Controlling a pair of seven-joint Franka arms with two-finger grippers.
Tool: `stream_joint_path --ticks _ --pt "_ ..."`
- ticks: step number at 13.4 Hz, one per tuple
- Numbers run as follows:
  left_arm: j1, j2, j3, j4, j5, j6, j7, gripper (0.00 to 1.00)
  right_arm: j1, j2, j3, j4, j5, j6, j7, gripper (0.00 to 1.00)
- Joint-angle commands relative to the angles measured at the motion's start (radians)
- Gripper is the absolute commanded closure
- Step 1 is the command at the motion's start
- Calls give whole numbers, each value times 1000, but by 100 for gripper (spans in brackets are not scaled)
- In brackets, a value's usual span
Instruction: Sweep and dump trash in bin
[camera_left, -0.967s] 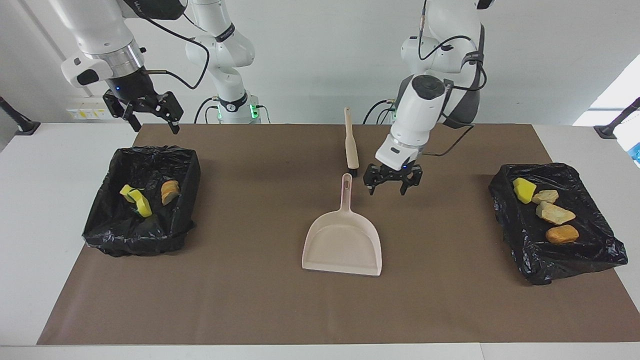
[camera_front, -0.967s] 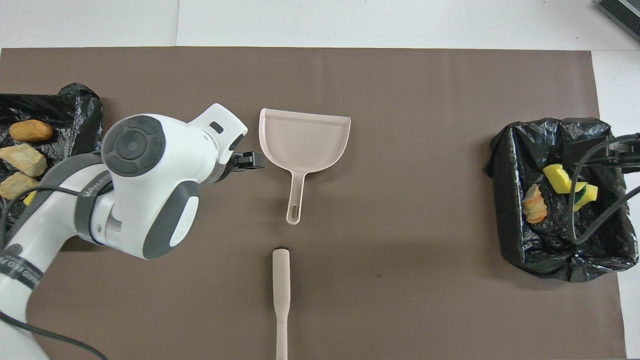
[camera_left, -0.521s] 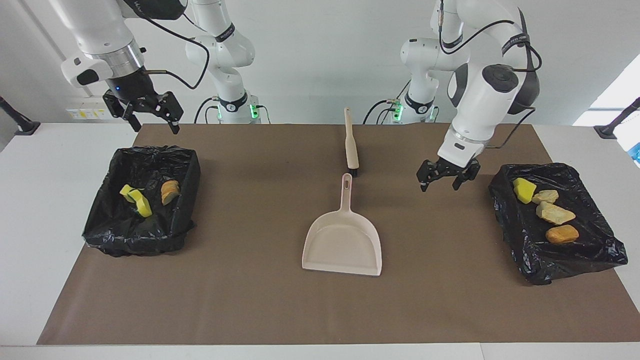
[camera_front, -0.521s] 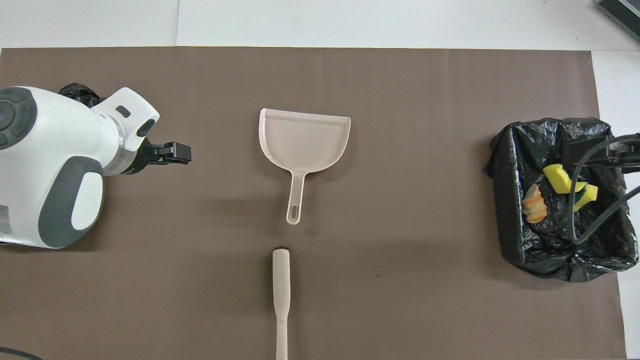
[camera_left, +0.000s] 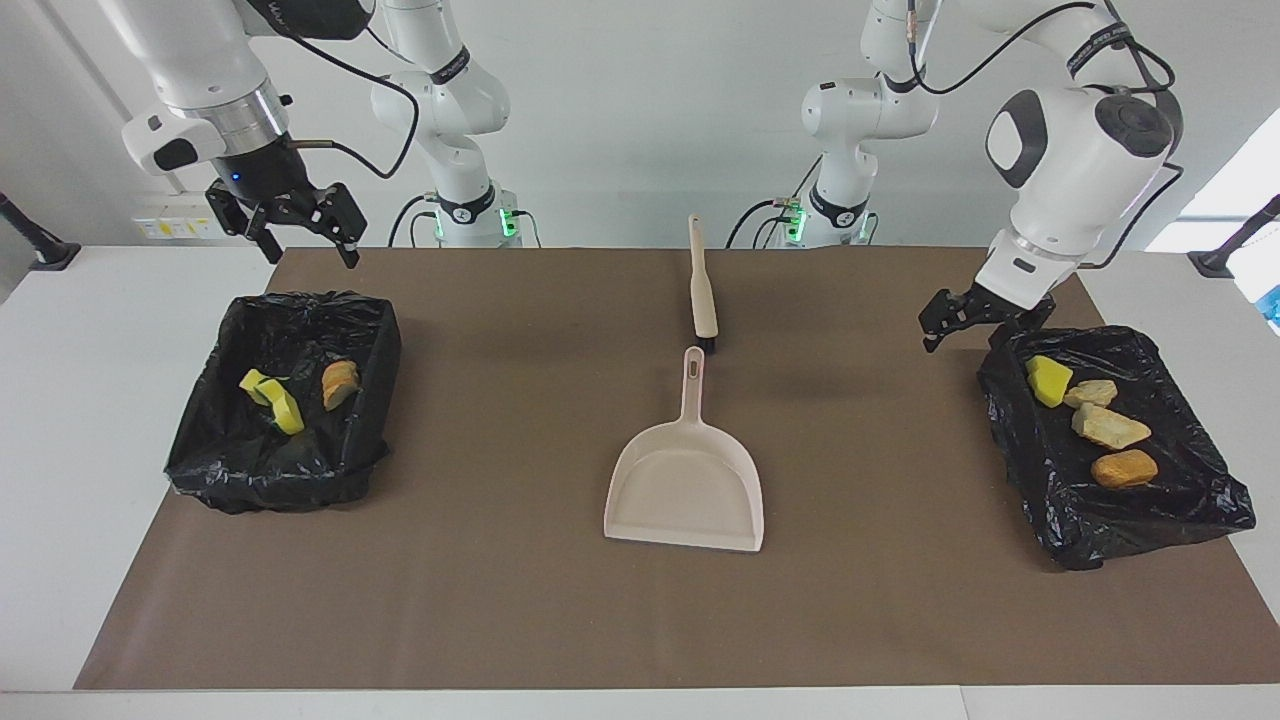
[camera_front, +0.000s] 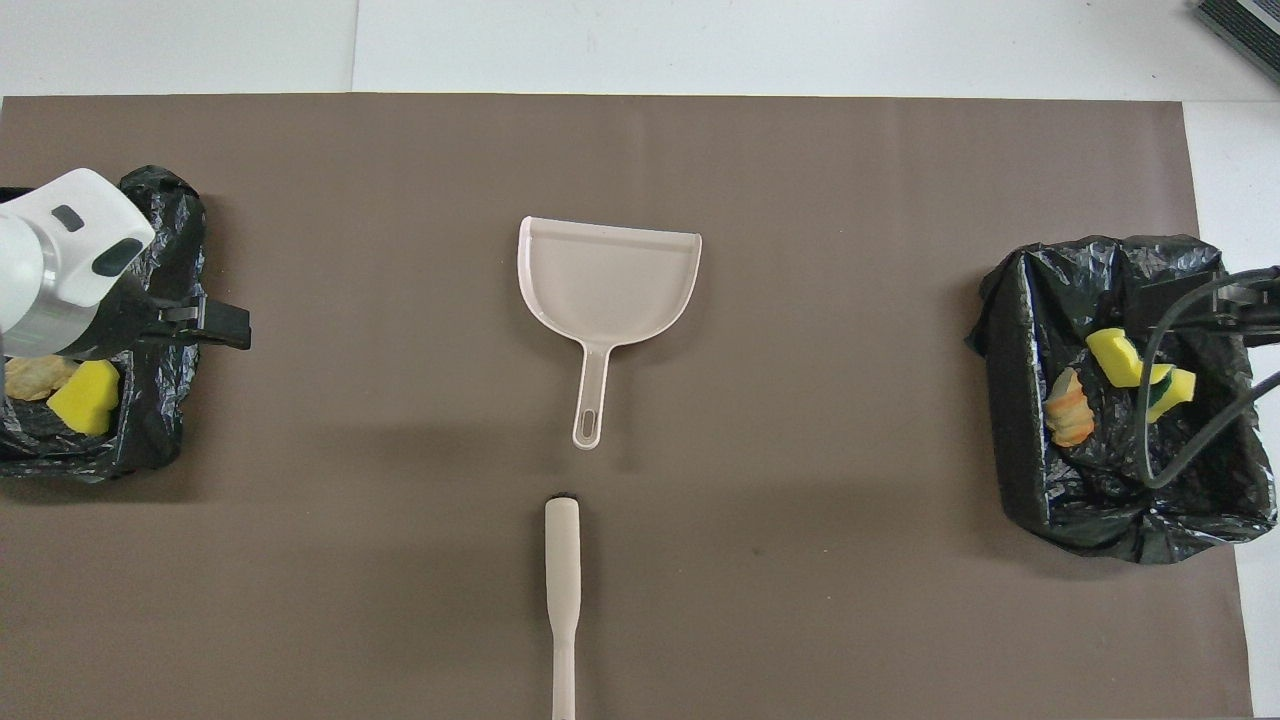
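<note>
Brown matting covers the table; the left gripper (camera_left: 978, 318) has swung from beside the dustpan (camera_left: 686, 480) at frame centre to the bin (camera_left: 1190, 505) at right, fingers apart and empty. Right gripper (camera_left: 297, 222) waits open, upper left. Trash (camera_left: 1108, 427) already lies in both bins.

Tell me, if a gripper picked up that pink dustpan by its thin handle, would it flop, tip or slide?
The dustpan looks like one moulded plastic piece, so probably stiff, not floppy. Its wide, empty pan hangs off a narrow handle, so held by the handle's end it would likely droop pan-first. It lies flat on the brown mat; pushed, it should slide rather than roll.
</note>
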Motion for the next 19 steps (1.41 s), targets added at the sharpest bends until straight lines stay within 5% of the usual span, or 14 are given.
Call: stream_joint_path --ticks 1,4,9,19 --pt "6 -1 -11 102 10 -133 12 0 -9 -15 8 -18 -3 14 -7 0" --pt "10 -32 -5 182 44 -247 14 0 -9 -14 8 -18 -5 14 -7 0" --pt "10 -107 -11 176 43 -327 12 0 -9 -14 8 -18 -3 14 -7 0" --pt "41 -123 -11 147 33 -270 12 0 -9 -14 8 -18 -5 14 -7 0"
